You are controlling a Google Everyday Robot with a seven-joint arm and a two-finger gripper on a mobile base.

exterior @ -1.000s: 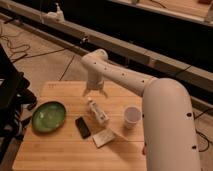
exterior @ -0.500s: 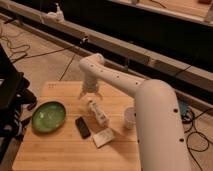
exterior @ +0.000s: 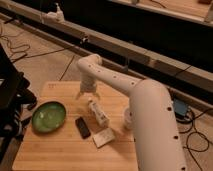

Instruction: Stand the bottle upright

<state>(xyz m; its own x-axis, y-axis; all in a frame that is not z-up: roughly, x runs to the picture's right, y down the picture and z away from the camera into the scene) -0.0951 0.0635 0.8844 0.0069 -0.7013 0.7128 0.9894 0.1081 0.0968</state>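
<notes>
We are looking down at a wooden table with the white arm reaching in from the right and bending over its far edge. The gripper is hanging just above the tabletop near the far side, pointing downward. Its two fingers are standing spread apart and are gripping nothing.

The bottle is lying on its side near the middle of the table, just in front of the gripper and slightly to its right, not touching it. Its long axis is running diagonally, from the far left near the gripper toward the near right. The narrower end appears to be pointing up toward the gripper, though we cannot tell this for sure.

We are also seeing a green bowl sitting at the left, a black bar lying just left of the bottle's near end, and a flat white block resting just below it. A pale cup is standing to the right, partly hidden by the arm.
</notes>
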